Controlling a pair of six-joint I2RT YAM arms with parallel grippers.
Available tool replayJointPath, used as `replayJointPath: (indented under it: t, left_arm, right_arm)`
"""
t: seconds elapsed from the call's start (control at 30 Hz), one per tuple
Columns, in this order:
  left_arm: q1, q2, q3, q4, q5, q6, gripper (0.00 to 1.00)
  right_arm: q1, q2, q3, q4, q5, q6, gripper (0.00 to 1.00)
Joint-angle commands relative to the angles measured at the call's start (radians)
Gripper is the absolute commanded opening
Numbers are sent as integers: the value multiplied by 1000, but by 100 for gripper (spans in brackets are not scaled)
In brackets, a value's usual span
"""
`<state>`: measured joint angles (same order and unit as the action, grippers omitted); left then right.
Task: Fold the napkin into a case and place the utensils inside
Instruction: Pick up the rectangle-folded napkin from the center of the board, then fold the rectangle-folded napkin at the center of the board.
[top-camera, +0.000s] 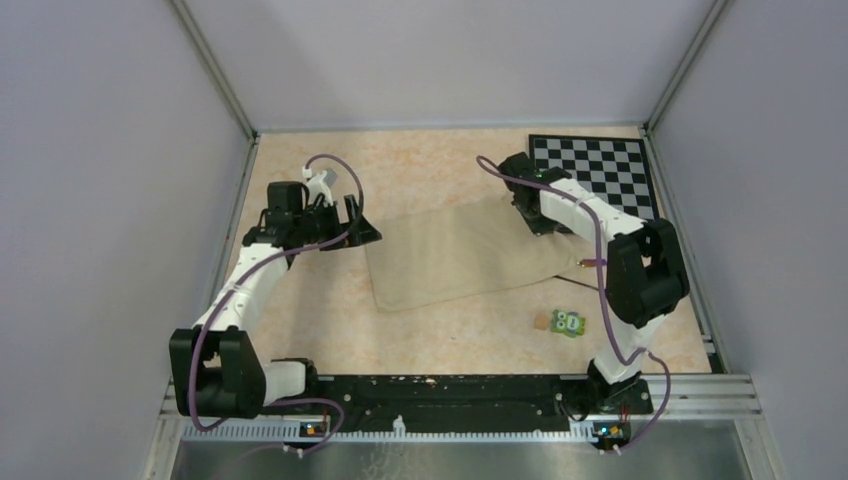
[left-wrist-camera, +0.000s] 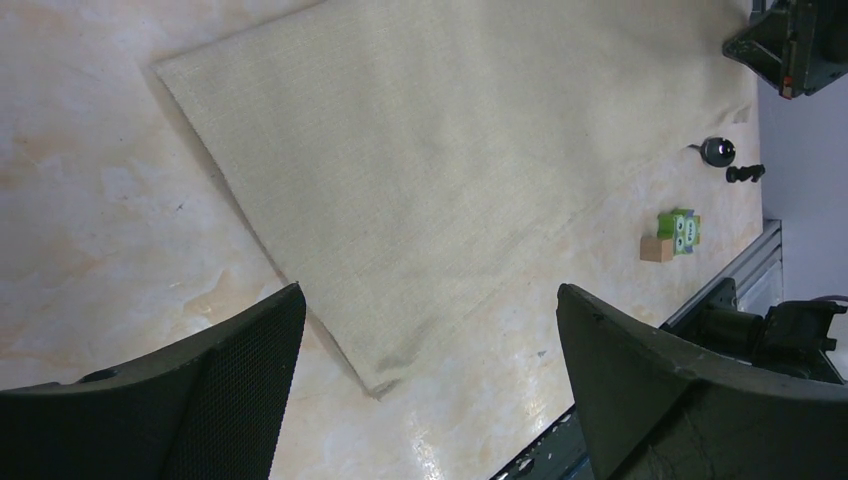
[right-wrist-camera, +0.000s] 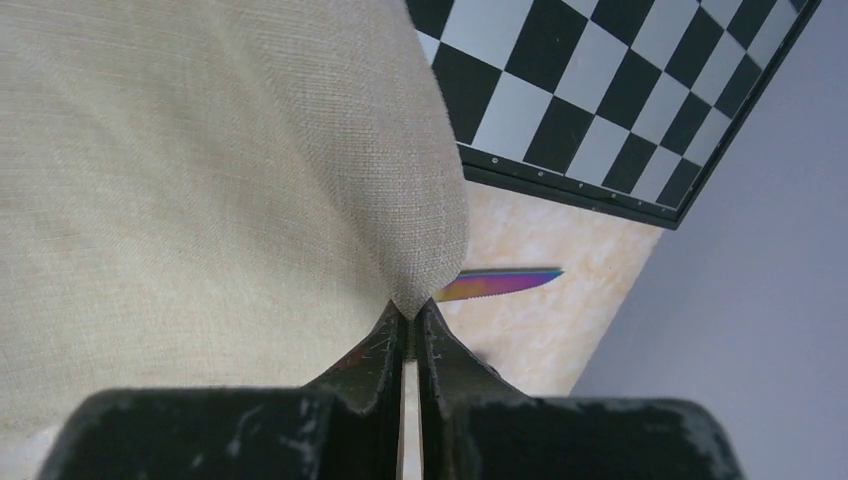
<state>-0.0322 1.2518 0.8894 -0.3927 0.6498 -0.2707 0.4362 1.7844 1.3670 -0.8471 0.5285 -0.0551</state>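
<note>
The beige-cream napkin (top-camera: 455, 255) lies spread flat in the middle of the table, its near corner under my left gripper's view (left-wrist-camera: 450, 150). My right gripper (right-wrist-camera: 410, 312) is shut on the napkin's (right-wrist-camera: 200, 180) far right corner and lifts it slightly; in the top view that gripper (top-camera: 513, 205) is by the chessboard. A purple-blue knife blade (right-wrist-camera: 500, 283), one of the utensils, pokes out from behind the raised cloth. My left gripper (left-wrist-camera: 430, 292) hangs open above the napkin's left edge, holding nothing; the top view shows it (top-camera: 362, 224) just left of the cloth. No folded case shows.
A black-and-white chessboard (top-camera: 595, 170) lies at the back right corner. A green block with white dots (top-camera: 568, 322) and a small tan cube (left-wrist-camera: 656, 249) sit near the front right. A black knob (left-wrist-camera: 745, 172) and a grey round piece (left-wrist-camera: 716, 150) lie beyond them.
</note>
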Motion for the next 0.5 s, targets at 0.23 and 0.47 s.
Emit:
replayJointPath:
  t: [0.23, 0.47]
  left_arm:
    - [25, -52, -4, 33, -49, -15, 99]
    - [68, -39, -6, 31, -67, -51, 99]
  right_arm:
    - [266, 13, 169, 19, -340, 144, 0]
    - [348, 133, 276, 156, -641, 338, 0]
